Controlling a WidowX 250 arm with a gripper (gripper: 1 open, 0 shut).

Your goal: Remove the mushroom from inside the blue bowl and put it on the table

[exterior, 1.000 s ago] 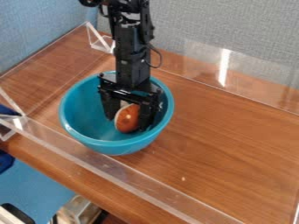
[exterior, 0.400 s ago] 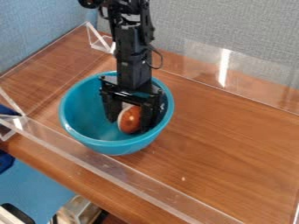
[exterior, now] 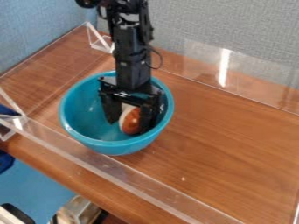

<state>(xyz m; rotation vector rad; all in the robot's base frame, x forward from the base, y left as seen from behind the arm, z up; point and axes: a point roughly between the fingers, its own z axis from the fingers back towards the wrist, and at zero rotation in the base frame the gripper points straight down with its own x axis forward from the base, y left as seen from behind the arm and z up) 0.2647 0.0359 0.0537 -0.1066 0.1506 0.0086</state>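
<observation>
The blue bowl (exterior: 84, 125) sits on the brown wooden table (exterior: 222, 131), left of centre. Inside it, toward the right side, lies the mushroom (exterior: 133, 120), its reddish-brown cap showing. My black gripper (exterior: 131, 115) reaches straight down into the bowl from the arm above. Its two fingers (exterior: 110, 111) stand open on either side of the mushroom, low around it. I cannot tell whether they touch it. The mushroom's stem is hidden.
Low clear acrylic walls (exterior: 176, 188) run along the table's edges, front and back. A blue wall stands behind. Bare wood stretches to the right of the bowl.
The gripper has sunk slightly deeper into the bowl, so its fingers sit lower around the mushroom. The bowl has not moved, but the mushroom has shifted slightly to the right.
</observation>
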